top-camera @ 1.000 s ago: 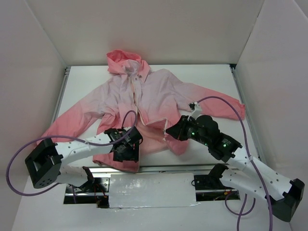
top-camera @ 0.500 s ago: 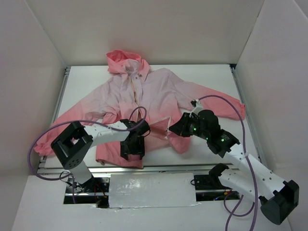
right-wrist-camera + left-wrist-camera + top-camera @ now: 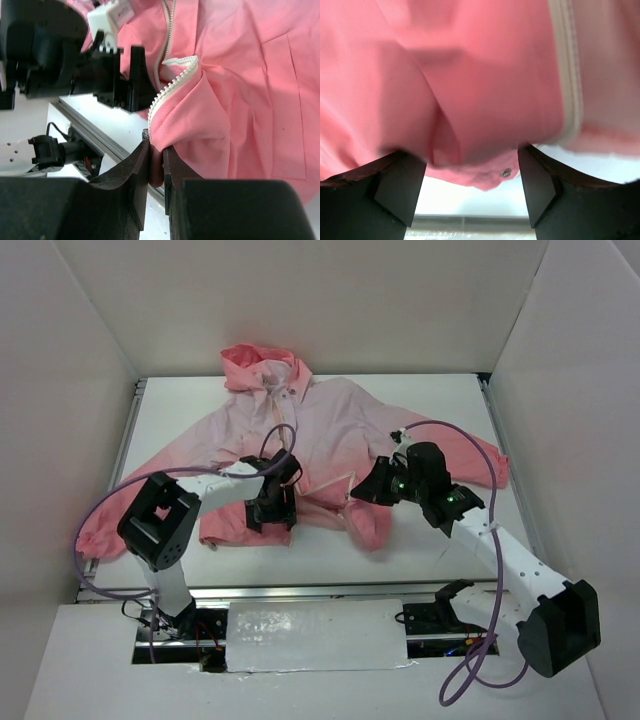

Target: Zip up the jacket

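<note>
A: From above, where's the jacket?

B: It lies spread across the middle of the table, hood toward the top of the frame and hem toward the bottom. The front is parted low down. The left gripper is on the hem left of centre, and the right gripper is at the opposite front edge, right of centre.

A: And the left wrist view?

B: Coral fabric fills the frame, and a fold sags between the fingers. The jaws stand wide, and I wouldn't call that a grip. The pale zipper tape runs down the upper right, and a small metal snap sits at the hem, bottom centre.

A: The right wrist?

B: The fingers are nearly together, pinching the jacket's front edge at lower centre. The zipper teeth curl away above them.

A: How will it handle?

B: It looks light, thin and limp, probably slick. It should bunch rather than slide, so the tape needs tension. I'd take hold at the hem right beside the zipper, where the edge looks firmest.
</note>
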Controlling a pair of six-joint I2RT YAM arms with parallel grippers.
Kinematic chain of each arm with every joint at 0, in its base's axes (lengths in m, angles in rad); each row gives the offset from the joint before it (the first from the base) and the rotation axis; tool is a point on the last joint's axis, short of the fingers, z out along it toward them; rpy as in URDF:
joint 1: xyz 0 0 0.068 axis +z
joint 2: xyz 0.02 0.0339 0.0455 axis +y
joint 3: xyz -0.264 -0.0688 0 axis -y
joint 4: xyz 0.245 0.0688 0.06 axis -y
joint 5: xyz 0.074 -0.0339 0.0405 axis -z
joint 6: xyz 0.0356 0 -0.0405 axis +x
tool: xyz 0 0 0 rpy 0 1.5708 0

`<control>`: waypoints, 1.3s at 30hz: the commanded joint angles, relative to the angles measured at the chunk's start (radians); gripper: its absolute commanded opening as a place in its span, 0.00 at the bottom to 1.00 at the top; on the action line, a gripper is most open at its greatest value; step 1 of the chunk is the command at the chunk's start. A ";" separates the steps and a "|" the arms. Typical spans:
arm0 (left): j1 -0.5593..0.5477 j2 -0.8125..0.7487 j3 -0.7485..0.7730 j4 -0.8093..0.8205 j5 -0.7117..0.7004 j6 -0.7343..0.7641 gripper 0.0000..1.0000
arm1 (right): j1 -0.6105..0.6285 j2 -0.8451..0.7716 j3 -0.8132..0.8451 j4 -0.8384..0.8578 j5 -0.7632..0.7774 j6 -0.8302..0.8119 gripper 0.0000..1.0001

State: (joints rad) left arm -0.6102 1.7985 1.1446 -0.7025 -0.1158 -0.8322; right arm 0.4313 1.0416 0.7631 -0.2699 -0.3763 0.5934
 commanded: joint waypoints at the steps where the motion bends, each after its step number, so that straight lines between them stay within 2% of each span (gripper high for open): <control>1: -0.069 -0.127 -0.066 0.009 -0.035 0.007 0.84 | -0.003 -0.044 0.019 0.023 -0.024 -0.033 0.00; 9: -0.169 -0.280 -0.200 0.035 -0.031 -0.067 0.84 | -0.003 -0.101 -0.044 0.015 -0.053 -0.014 0.00; 28: -0.240 -0.212 -0.279 0.098 0.008 -0.169 0.78 | -0.003 -0.137 -0.085 0.012 -0.067 0.003 0.00; 31: -0.256 -0.196 -0.286 0.089 -0.004 -0.188 0.74 | -0.003 -0.137 -0.088 0.011 -0.065 0.003 0.00; 38: -0.264 -0.156 -0.332 0.139 0.019 -0.206 0.52 | -0.003 -0.138 -0.088 0.017 -0.070 0.009 0.00; 39: -0.266 -0.151 -0.336 0.150 0.025 -0.205 0.51 | -0.003 -0.138 -0.088 0.017 -0.070 0.009 0.00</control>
State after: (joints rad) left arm -0.8627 1.5803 0.8742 -0.6247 -0.1329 -1.0000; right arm 0.4313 0.9237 0.6781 -0.2813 -0.4320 0.6048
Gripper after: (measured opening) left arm 0.528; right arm 0.204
